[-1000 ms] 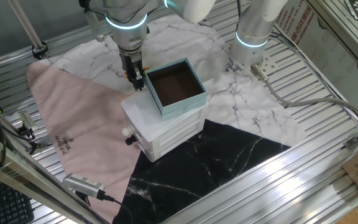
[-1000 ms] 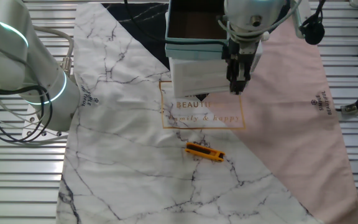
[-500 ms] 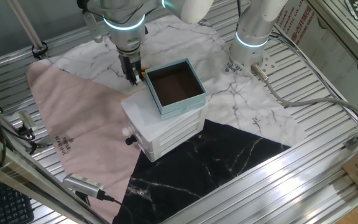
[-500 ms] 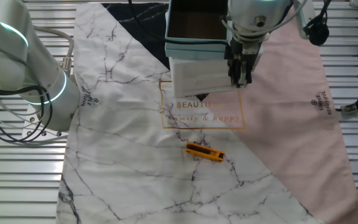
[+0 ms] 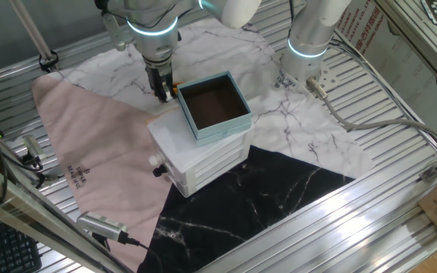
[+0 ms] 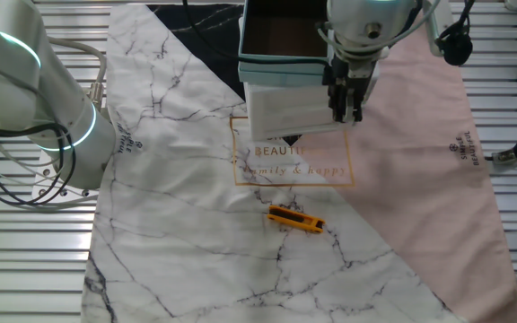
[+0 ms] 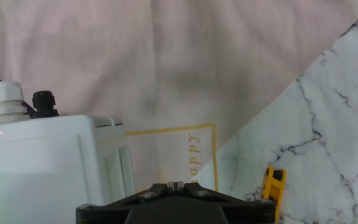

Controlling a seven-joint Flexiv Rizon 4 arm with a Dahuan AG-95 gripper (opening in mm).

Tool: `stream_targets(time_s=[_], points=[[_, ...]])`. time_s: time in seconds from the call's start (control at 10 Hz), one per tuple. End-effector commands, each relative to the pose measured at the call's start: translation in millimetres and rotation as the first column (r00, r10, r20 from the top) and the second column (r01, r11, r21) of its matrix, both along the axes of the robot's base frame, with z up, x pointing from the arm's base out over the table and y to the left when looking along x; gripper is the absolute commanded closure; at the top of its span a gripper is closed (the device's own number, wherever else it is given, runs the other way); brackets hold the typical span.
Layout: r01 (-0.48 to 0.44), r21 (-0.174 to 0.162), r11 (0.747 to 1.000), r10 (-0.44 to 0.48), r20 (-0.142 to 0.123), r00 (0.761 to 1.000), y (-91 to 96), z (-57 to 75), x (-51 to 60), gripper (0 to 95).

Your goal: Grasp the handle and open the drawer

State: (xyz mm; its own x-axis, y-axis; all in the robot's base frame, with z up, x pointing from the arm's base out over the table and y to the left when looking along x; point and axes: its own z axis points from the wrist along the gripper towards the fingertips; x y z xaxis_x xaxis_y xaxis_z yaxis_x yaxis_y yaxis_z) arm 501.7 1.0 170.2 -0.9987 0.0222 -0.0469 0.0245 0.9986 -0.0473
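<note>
The small white cabinet (image 5: 203,155) stands mid-table with a teal box (image 5: 215,106) on top. The lowest drawer (image 5: 182,180) is closed, and its black knob handle (image 5: 158,171) sticks out at the cabinet's lower left, under a pale knob (image 5: 153,160). My gripper (image 5: 161,92) hangs shut and empty above the cloth, beside the cabinet's far left corner and away from the handle. In the other fixed view my gripper (image 6: 346,113) is at the cabinet's right edge and the handle is hidden. The hand view shows the shut gripper (image 7: 176,185), the handle (image 7: 44,102) and the pale knob (image 7: 8,99) far left.
A second robot arm (image 5: 309,38) stands behind the cabinet. An orange tool (image 6: 294,218) lies on the marble cloth, also in the hand view (image 7: 273,186). A pink cloth (image 5: 89,144) covers the left side. A silver tool (image 5: 101,225) lies near the front-left edge.
My gripper has risen a little and drawn slightly away from the cabinet, still shut. The cabinet and drawer have not moved.
</note>
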Motion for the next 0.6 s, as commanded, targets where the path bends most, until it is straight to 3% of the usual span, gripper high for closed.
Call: stream_targets(time_s=[0.1,0.6], points=[[-0.002,0.0,1.0,0.002,-0.006,1.0,-0.4,1.4,-2.8,95.0],[-0.002,0.005,1.0,0.002,-0.004,1.0,-2.0,-2.1,-3.7,95.0]])
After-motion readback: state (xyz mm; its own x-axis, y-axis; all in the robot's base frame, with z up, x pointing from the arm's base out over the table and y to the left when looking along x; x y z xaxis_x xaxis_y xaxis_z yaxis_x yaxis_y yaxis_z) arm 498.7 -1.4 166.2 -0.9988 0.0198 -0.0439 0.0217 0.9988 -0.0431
